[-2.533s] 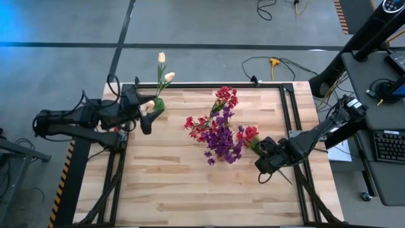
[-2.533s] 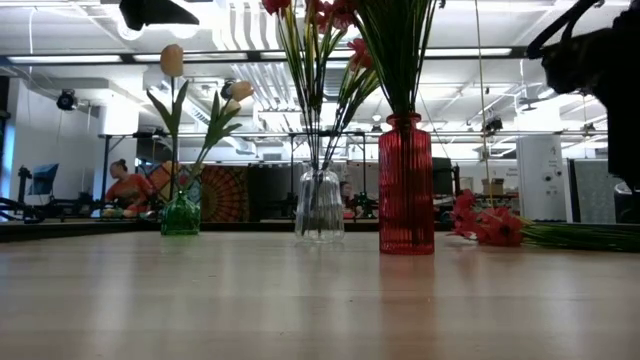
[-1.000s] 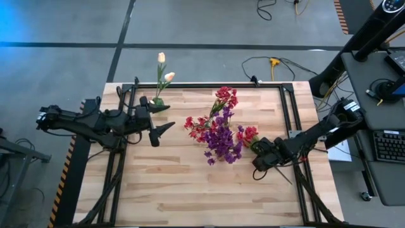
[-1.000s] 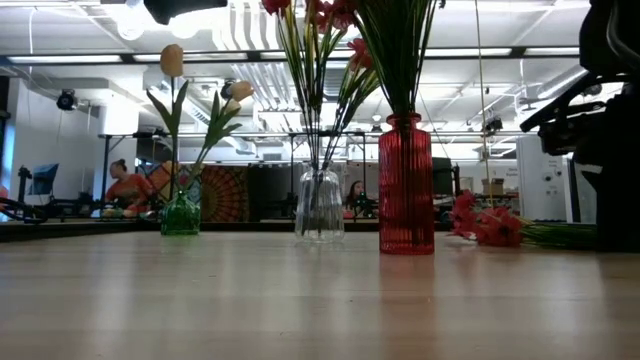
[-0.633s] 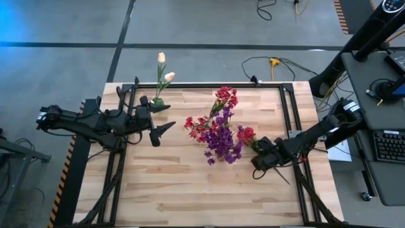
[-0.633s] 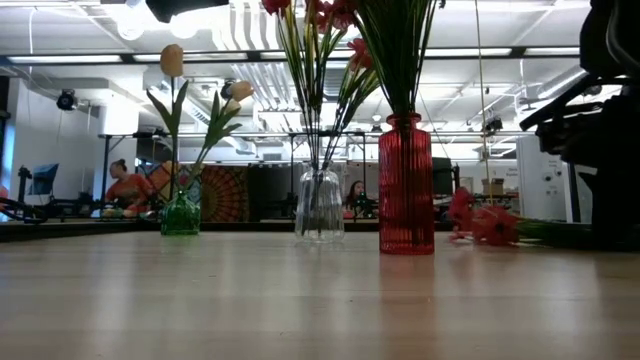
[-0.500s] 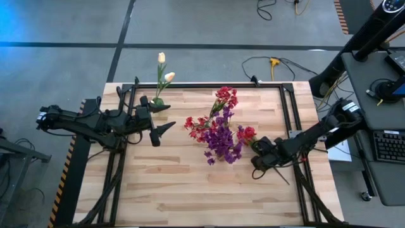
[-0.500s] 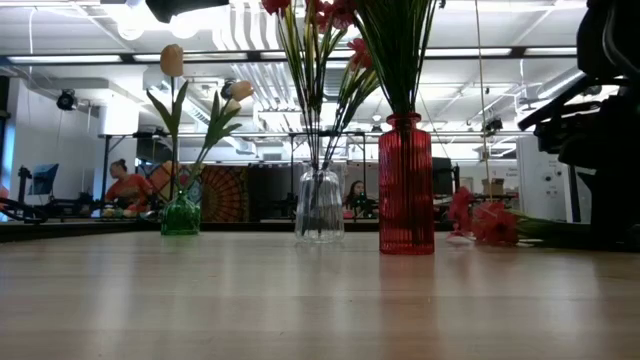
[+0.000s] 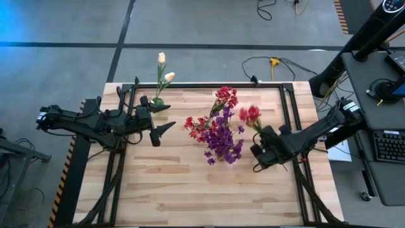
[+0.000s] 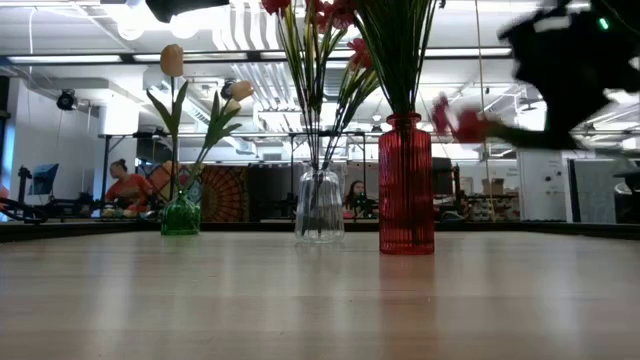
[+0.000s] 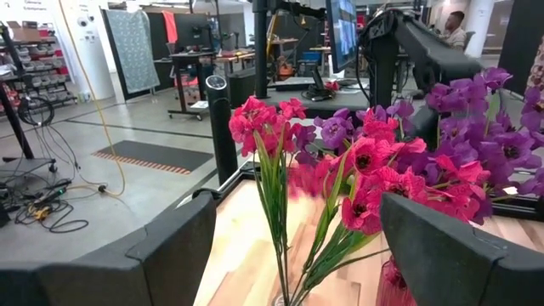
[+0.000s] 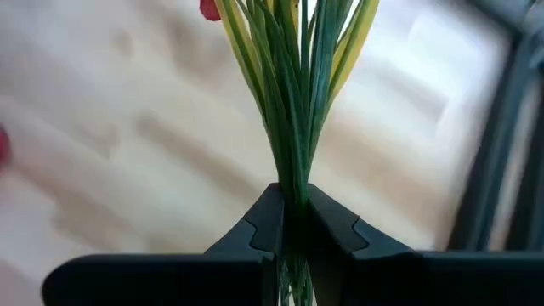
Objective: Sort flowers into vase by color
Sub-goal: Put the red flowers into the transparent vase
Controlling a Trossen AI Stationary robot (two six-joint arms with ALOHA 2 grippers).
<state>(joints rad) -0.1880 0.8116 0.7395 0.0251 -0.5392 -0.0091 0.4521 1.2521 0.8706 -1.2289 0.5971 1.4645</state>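
Note:
My right gripper (image 9: 261, 147) hangs over the table's right part, shut on a red flower (image 9: 249, 114) with a green stem bundle. In the low view the flower (image 10: 458, 124) floats in the air beside the red vase (image 10: 406, 185). That vase holds purple flowers (image 9: 221, 142), the clear vase (image 10: 319, 207) holds red flowers (image 9: 201, 125), and the green vase (image 10: 181, 215) at the far left holds cream tulips (image 9: 163, 68). My left gripper (image 9: 163, 133) waits open at the left, level, pointing at the vases. My right gripper pinches the red flower's green stem bundle (image 12: 294, 174) between its two fingers. The fingers slant down from the table's right side. The flower is lifted clear of the table, and its blossoms (image 9: 250, 114) point toward the far edge and the vases.
Black frame rails (image 9: 288, 107) run along the table's right and far sides. Bare wood (image 9: 190, 190) fills the near half of the table. A desk with a keyboard (image 9: 387, 145) stands beyond the right edge, and cables (image 9: 272, 63) lie on the floor behind.
My right gripper has gone up and tipped with the red flower. The flower lay on the table by the right rail. Now it is lifted clear, and its blossoms have swung up and toward the far edge.

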